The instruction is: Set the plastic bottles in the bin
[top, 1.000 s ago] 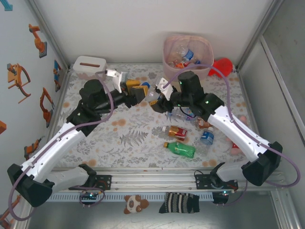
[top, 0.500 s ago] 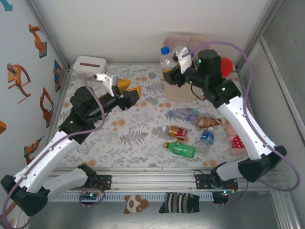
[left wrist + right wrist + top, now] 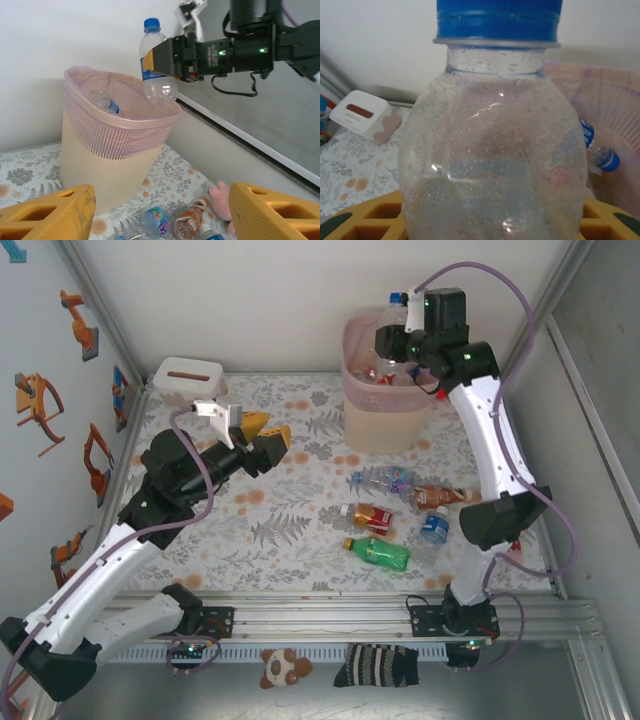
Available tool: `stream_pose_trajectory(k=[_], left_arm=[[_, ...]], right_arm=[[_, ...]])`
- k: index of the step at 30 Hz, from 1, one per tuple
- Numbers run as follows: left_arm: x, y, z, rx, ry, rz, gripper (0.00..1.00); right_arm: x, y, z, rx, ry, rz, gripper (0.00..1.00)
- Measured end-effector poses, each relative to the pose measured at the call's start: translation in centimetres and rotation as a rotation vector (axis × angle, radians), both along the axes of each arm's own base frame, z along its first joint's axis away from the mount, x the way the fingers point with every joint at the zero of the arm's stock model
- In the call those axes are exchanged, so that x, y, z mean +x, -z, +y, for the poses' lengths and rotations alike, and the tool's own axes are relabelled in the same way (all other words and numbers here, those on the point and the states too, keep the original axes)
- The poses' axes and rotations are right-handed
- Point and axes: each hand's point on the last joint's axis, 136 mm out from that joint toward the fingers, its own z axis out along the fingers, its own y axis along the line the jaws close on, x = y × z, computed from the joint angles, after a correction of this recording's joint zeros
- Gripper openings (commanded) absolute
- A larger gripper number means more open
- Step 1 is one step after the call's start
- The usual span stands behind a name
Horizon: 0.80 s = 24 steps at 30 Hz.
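Left wrist view: the right gripper (image 3: 159, 59), clamped on an upright blue-capped bottle (image 3: 161, 89) above the rim of the bin (image 3: 100, 170), should centre over the mouth before letting go.

The enclosure is closed at 12 o'clock by a plain white back wall (image 3: 250, 300). At 9 o'clock a pale side wall (image 3: 28, 468) is decorated with orange robot-arm stickers (image 3: 38, 405). A grey panel (image 3: 600, 370) is set at 3 o'clock. The fern-patterned tabletop (image 3: 290, 530) is evenly lit; aluminium rails (image 3: 320, 605) are seen at 6 o'clock.
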Motion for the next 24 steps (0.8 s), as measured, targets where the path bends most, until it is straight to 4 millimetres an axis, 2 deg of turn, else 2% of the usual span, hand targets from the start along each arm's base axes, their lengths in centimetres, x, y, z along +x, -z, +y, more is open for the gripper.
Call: stream_pose_trajectory(k=[5,9,14,18,24], left_arm=[[-0.2,1.1,0.8,0.013,-0.027,0.01,0.7],[-0.5,2.0,1.3,0.029,-0.045,0.028,0.71],[-0.9,1.9,2.3,0.027,-0.073,0.02,0.71],[-0.9,1.9,2.5,0.032,-0.081,0.015,0.72],[-0.7,2.4,2.7,0.046,-0.096,0.024,0.72]], right_arm=[[2.0,3.8,-1.0,-0.027,0.062,0.112,0.48],[2.6,7.2,-1.4,-0.057,0.082,0.203,0.48],[2.9,11.1,-2.0,-0.094,0.097,0.308,0.49],[2.9,12.6,-3.0,-0.121,0.12,0.352,0.5],[2.3,14.3,-3.8,-0.151,0.122,0.416,0.57]])
